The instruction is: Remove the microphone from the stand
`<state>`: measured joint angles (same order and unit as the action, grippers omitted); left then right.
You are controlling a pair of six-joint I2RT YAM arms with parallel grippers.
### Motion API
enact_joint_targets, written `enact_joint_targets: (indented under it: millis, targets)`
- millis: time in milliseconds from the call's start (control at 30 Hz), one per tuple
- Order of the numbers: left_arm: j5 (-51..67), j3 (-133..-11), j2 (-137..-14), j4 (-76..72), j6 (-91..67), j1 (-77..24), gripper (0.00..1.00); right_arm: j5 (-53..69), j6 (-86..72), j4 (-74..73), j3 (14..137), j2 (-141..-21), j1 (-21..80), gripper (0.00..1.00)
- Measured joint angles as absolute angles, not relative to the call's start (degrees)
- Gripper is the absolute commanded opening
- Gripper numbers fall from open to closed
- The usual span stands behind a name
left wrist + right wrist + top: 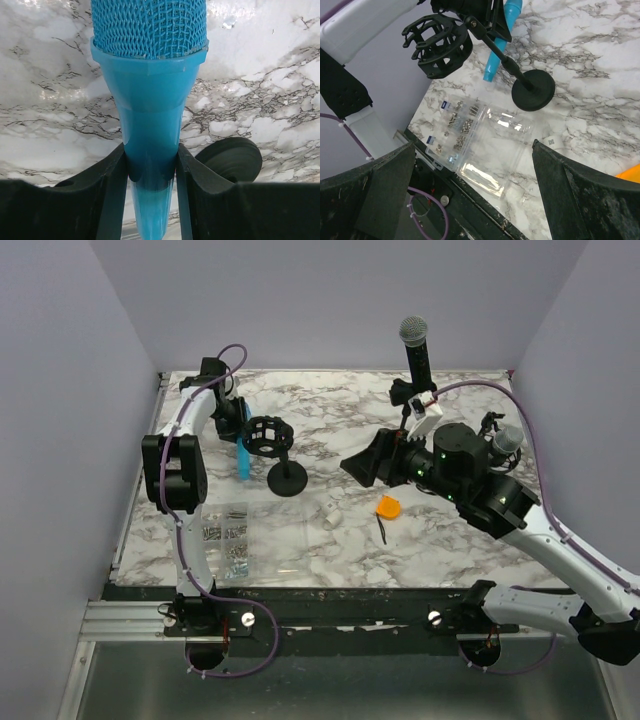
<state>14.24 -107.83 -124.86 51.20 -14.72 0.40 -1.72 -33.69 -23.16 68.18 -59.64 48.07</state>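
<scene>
Blue microphone [149, 100]: upper left of the top view, clamped in left hand [150, 172], just beside the stand [287, 478] and outside its black cradle [268, 434]. Right hand [362, 466]: mid-frame, fingers spread wide, holding nothing. Parts box [470, 145]: labels too small to read.

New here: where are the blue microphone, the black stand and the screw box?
blue microphone [150, 125]: left wrist view, its handle.
stand [287, 480]: top external view, round base.
screw box [490, 145]: right wrist view, clear lid.
</scene>
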Motion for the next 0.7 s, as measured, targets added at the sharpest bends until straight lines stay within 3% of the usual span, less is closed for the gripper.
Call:
enact_joint_targets:
  millis: [300, 567, 700]
  targets:
    - [14.41, -107.96, -124.97, 52.53, -14.44, -0.03, 0.33, -0.86, -34.7, -22.79, 68.18, -61.82, 48.07, 1.0]
    - [14.41, -107.96, -124.99, 52.88, -14.37, 0.03, 0.39, 1.28, -35.86, -21.91, 68.23, -63.35, 48.07, 1.0]
    - [14.44, -108.12, -125.16, 53.17, -14.39, 0.03, 0.54, 1.43, -36.21, -21.43, 68.2, -63.31, 48.07, 1.0]
